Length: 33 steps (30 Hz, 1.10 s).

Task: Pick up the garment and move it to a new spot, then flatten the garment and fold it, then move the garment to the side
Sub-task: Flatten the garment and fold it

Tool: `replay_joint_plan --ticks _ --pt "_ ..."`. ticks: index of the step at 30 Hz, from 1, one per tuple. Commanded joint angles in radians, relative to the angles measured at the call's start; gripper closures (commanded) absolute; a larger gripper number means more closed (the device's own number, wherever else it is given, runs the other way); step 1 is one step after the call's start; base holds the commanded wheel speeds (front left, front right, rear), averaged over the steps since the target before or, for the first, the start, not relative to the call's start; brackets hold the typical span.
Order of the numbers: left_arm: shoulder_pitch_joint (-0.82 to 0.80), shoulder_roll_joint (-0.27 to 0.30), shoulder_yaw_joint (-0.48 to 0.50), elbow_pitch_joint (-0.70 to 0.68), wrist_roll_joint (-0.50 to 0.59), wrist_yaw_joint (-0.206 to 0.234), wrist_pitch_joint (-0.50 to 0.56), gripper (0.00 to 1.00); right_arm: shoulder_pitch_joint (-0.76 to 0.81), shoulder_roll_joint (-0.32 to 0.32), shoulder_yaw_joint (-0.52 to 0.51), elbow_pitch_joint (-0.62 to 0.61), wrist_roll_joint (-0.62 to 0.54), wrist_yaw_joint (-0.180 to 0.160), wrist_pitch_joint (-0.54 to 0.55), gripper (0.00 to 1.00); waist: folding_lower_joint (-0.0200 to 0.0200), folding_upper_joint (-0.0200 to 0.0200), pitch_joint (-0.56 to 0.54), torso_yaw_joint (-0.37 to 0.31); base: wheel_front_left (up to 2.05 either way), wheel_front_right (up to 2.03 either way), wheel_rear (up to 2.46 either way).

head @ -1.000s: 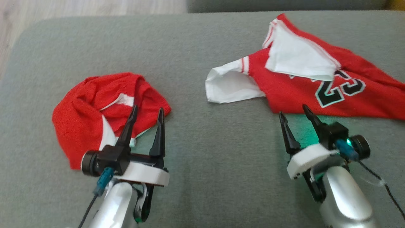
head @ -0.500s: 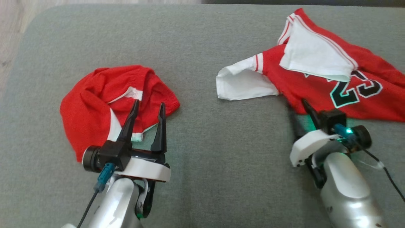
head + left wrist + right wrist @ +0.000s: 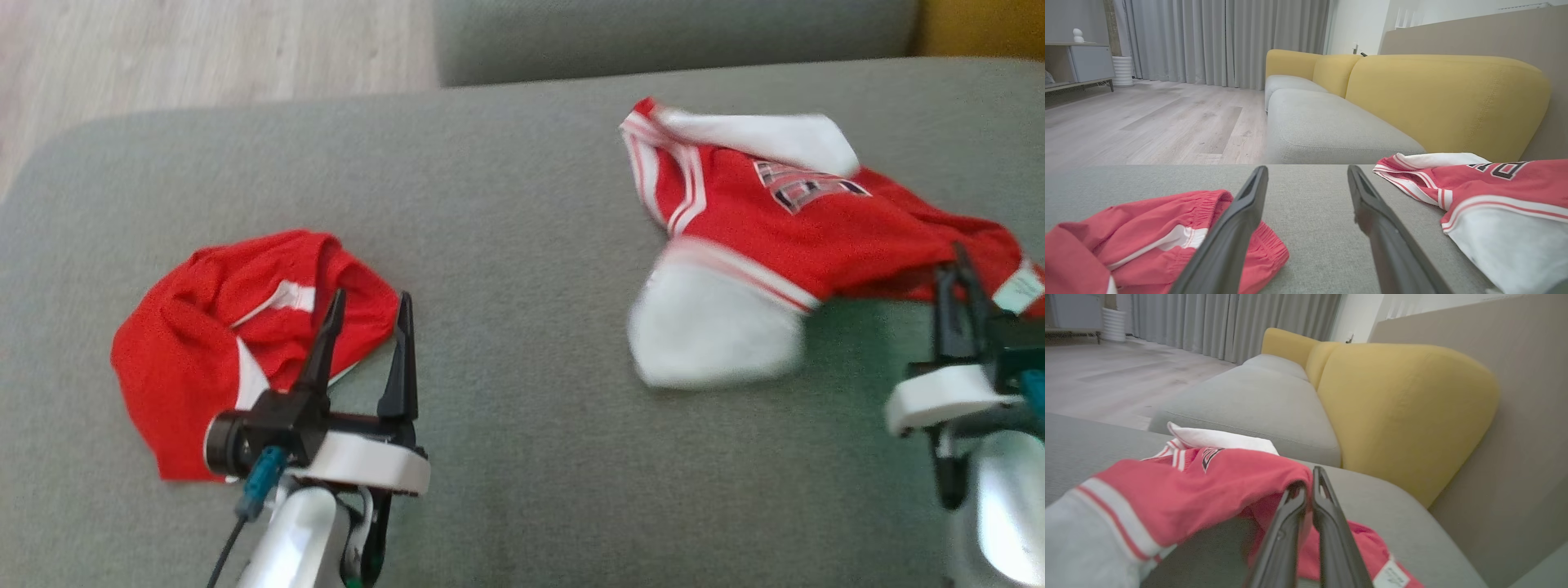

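Right gripper (image 3: 953, 273) clenched on the red-and-white jersey (image 3: 784, 237), its soft fabric tented above the grey woven cushion (image 3: 506, 286) at frame right. Left gripper (image 3: 369, 306) released, over crumpled red shorts (image 3: 188, 351) at lower left; open cushion between.

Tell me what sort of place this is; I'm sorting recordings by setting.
Most likely a home living room: a grey sofa with yellow back cushions, a wood-look floor and long grey curtains.
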<state>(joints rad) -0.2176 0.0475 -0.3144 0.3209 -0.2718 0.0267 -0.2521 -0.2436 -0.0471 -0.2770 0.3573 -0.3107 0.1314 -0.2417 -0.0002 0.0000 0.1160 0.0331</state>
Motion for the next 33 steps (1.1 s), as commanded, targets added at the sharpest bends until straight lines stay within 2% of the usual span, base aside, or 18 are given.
replay_joint_plan --ticks 1,5,7,8,9,10,16,23,29,33 --pt "-0.014 0.003 0.038 -0.030 0.001 0.003 -0.010 0.00 -0.018 -0.003 0.016 -0.059 -0.022 -0.001 0.007 1.00 0.0002 0.0000 -0.027 -0.025 0.00 0.00 0.00" --pt "-0.006 0.003 0.031 -0.036 -0.011 0.006 -0.010 0.00 0.042 -0.030 0.017 -0.226 -0.108 -0.001 0.103 1.00 0.0002 0.0000 -0.043 -0.036 0.00 0.00 0.00" --pt "-0.005 0.003 0.026 -0.038 -0.016 0.009 -0.010 0.00 0.061 -0.050 0.032 -0.262 -0.123 -0.001 0.132 1.00 0.0002 0.0000 -0.044 -0.035 0.00 0.00 0.00" --pt "-0.004 0.003 0.022 -0.039 -0.018 0.010 -0.010 0.00 0.070 -0.057 0.036 -0.273 -0.127 -0.001 0.148 0.77 0.0002 0.0000 -0.044 -0.034 0.00 0.00 0.00" --pt "-0.003 0.003 0.018 -0.039 -0.020 0.010 -0.010 0.00 0.077 -0.061 0.036 -0.283 -0.133 -0.001 0.164 0.11 0.0002 0.0000 -0.044 -0.033 0.00 0.00 0.00" --pt "-0.003 0.003 0.015 -0.039 -0.022 0.010 -0.010 0.00 0.084 -0.061 0.035 -0.289 -0.135 -0.001 0.181 0.00 0.0002 0.0000 -0.043 -0.031 0.00 0.00 0.00" --pt "-0.001 0.003 0.013 -0.029 -0.021 0.008 -0.010 0.00 0.107 -0.027 0.041 -0.362 -0.119 -0.001 0.228 0.00 0.0002 0.0000 -0.037 -0.022 0.00 0.00 0.00" --pt "-0.004 0.003 0.019 -0.022 -0.011 0.002 -0.010 0.00 0.096 -0.004 0.083 -0.459 -0.001 -0.001 0.149 0.00 0.0002 0.0000 -0.034 -0.021 0.00 0.00 0.00" --pt "-0.010 0.003 0.017 -0.022 -0.007 -0.002 -0.010 0.00 0.115 -0.003 0.194 -0.436 0.142 -0.001 0.103 0.00 0.0002 0.0000 -0.027 -0.016 0.00 0.00 0.00" --pt "-0.016 0.003 0.014 -0.023 -0.008 -0.003 -0.010 0.00 0.133 -0.003 0.241 -0.382 0.185 -0.001 0.096 0.00 0.0002 0.0000 -0.017 -0.008 0.00 0.00 0.00"
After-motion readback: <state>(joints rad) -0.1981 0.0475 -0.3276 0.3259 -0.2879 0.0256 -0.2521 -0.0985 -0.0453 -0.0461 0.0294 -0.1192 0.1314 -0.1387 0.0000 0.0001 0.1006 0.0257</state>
